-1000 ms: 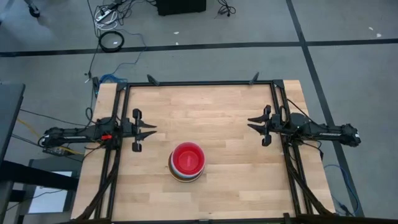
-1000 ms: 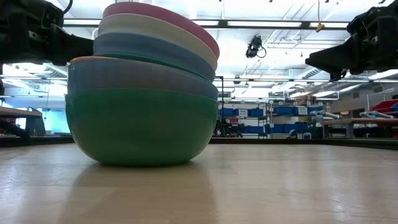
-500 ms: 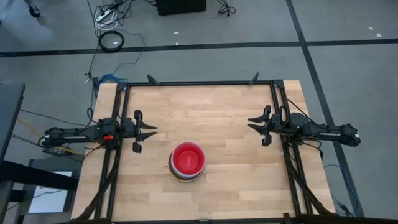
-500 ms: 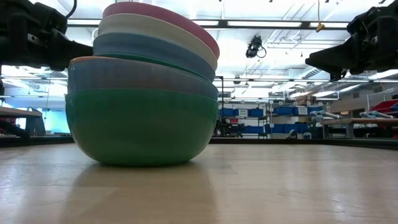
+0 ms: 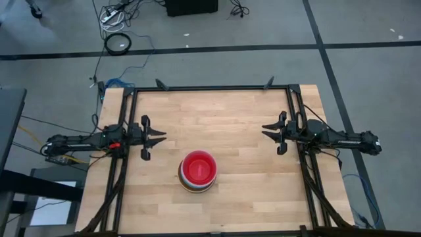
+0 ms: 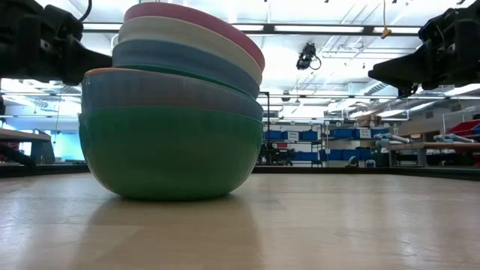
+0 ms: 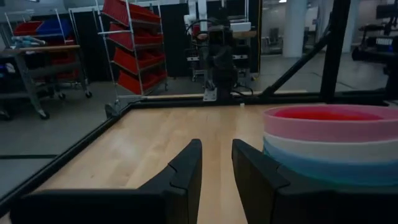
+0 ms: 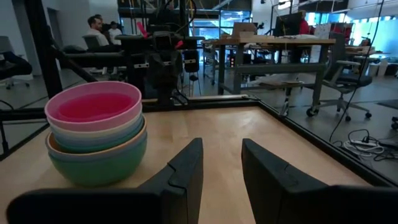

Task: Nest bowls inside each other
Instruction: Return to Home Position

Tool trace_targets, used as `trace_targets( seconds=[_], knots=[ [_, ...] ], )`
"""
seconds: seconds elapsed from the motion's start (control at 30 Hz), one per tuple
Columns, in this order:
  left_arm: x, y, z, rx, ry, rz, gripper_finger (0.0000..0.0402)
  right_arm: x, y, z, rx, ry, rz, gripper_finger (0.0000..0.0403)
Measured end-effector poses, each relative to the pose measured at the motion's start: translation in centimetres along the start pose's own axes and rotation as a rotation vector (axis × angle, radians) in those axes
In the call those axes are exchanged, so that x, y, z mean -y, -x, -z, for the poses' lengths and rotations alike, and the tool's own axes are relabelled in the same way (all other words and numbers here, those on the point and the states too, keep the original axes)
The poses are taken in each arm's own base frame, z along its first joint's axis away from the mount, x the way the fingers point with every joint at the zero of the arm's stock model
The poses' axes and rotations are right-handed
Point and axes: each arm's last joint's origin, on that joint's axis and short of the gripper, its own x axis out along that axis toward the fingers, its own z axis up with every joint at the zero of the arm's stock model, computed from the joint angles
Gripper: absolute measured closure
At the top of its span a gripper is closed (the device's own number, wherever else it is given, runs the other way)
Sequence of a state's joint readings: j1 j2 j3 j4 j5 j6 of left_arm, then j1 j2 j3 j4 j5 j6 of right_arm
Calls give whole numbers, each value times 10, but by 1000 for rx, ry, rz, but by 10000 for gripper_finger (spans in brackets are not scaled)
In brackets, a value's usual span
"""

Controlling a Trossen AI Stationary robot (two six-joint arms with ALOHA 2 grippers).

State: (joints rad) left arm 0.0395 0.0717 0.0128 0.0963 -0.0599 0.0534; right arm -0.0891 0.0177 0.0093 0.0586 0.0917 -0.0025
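Observation:
The bowls stand nested in one stack near the table's middle, toward its near edge. The teal bowl is at the bottom and rests on the wood. Above it show blue, white and pink rims, with red inside at the top. My left gripper hangs level at the table's left side, open, with nothing between its fingers. My right gripper hangs level at the right side, likewise open and empty. Both are clear of the stack.
A black frame rail runs round the wooden table top. Bare wood lies between each gripper and the stack. Beyond the table, the right wrist view shows seated people and desks, and the left wrist view shows red shelving.
My left gripper has rolled a little about the line it points along, staying in place. The bowls and my right gripper have kept still.

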Motion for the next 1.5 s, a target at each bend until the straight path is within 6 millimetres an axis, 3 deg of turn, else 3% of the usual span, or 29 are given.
trace_targets(
  seconds=[1.5],
  knots=[
    [0,0,2,-21,-22,-3,304,0,0,0,0,0,0,303]
  ],
)
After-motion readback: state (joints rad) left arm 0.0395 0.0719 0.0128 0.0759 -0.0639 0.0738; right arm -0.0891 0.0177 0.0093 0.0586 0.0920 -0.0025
